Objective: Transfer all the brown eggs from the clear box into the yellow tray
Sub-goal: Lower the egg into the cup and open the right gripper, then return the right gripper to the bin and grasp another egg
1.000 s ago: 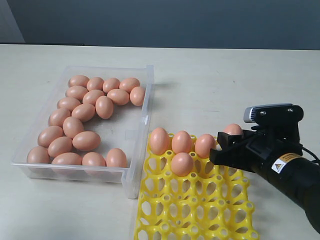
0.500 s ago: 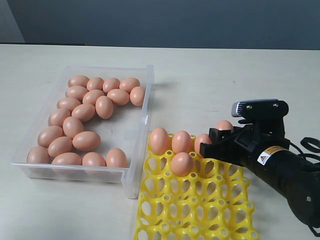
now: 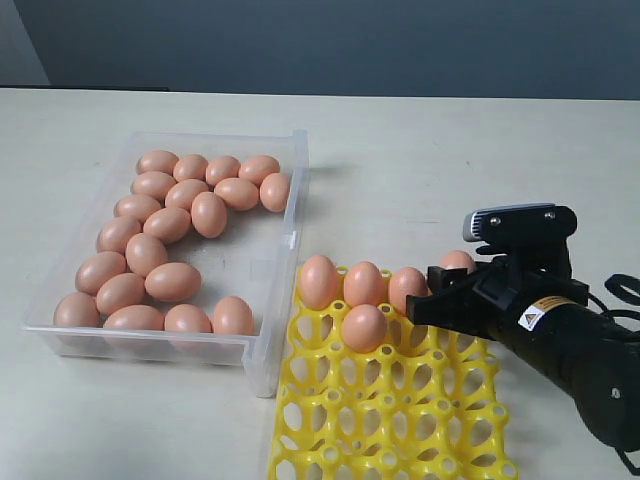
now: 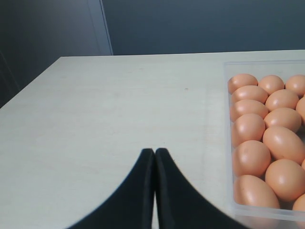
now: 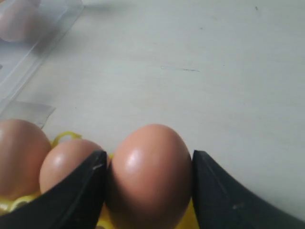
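Several brown eggs (image 3: 170, 225) lie in the clear box (image 3: 298, 190) on the left. The yellow tray (image 3: 390, 400) sits in front and to its right, with three eggs (image 3: 364, 284) in its back row and one (image 3: 364, 327) in the second row. My right gripper (image 3: 445, 285) is shut on a further brown egg (image 3: 458, 261) at the back row, next to the third egg. In the right wrist view both fingers (image 5: 81, 191) press that egg's (image 5: 150, 167) sides. My left gripper (image 4: 155, 151) is shut and empty over bare table beside the clear box (image 4: 228, 143).
The pale table (image 3: 450, 160) stretches behind and to the right of the tray. The box's right wall stands close against the tray's left corner. A dark wall (image 3: 320, 40) runs behind the table.
The right gripper moved left and up with its egg, then back slightly right and down over the tray's back row. The left gripper and the other eggs stayed put.
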{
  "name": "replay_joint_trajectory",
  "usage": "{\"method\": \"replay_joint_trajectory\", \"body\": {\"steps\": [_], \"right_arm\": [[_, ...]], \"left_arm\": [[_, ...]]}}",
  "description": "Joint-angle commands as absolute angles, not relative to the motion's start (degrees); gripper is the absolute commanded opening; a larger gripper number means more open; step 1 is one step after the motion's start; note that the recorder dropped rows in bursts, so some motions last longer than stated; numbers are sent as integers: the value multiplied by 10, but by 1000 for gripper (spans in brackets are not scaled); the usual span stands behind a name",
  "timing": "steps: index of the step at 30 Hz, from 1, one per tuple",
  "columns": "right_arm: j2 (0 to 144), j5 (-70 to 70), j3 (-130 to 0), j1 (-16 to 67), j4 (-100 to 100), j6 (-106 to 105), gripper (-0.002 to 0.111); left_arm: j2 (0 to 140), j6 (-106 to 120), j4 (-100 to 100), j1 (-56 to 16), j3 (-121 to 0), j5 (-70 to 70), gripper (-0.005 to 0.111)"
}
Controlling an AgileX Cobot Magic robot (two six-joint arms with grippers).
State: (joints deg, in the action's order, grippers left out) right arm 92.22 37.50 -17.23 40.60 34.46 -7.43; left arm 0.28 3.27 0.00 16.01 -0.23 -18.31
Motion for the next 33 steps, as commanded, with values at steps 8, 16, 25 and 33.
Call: {"method": "replay_joint_trajectory", "body": {"steps": [8, 16, 25, 33], "right_arm": [[955, 375, -173, 406, 352, -85, -1], [954, 372, -173, 406, 327, -85, 5], [954, 367, -173, 406, 304, -84, 44], [928, 365, -173, 406, 305, -83, 47]], "left_arm": [[0, 32, 0, 157, 0, -177, 0], [0, 32, 0, 157, 0, -177, 0], [0, 32, 0, 157, 0, -177, 0], [0, 32, 0, 157, 0, -177, 0]]}}
